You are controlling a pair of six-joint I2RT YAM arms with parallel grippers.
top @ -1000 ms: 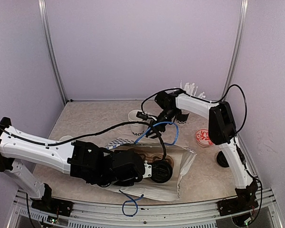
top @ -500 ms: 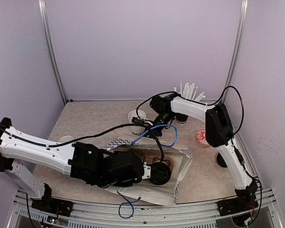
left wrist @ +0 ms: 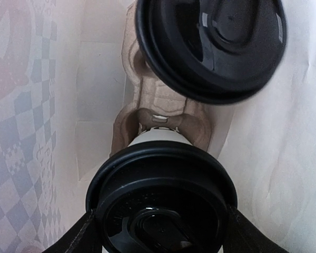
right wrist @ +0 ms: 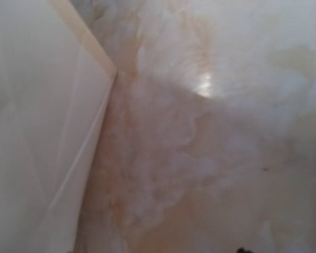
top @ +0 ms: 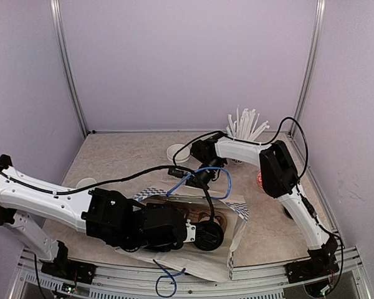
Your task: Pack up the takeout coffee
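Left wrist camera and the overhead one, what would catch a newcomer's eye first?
Two black-lidded cups fill the left wrist view, seated in a brown carrier inside a white bag; the left gripper clasps the nearer cup. Overhead, a bunch of white straws fans up at the back right.

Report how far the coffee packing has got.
Done: one lidded cup looks seated in the cardboard carrier inside the bag. In hand: the left pincer grips a second lidded cup by its lid, at the carrier. Left: an unlidded white cup stands on the table outside the bag.
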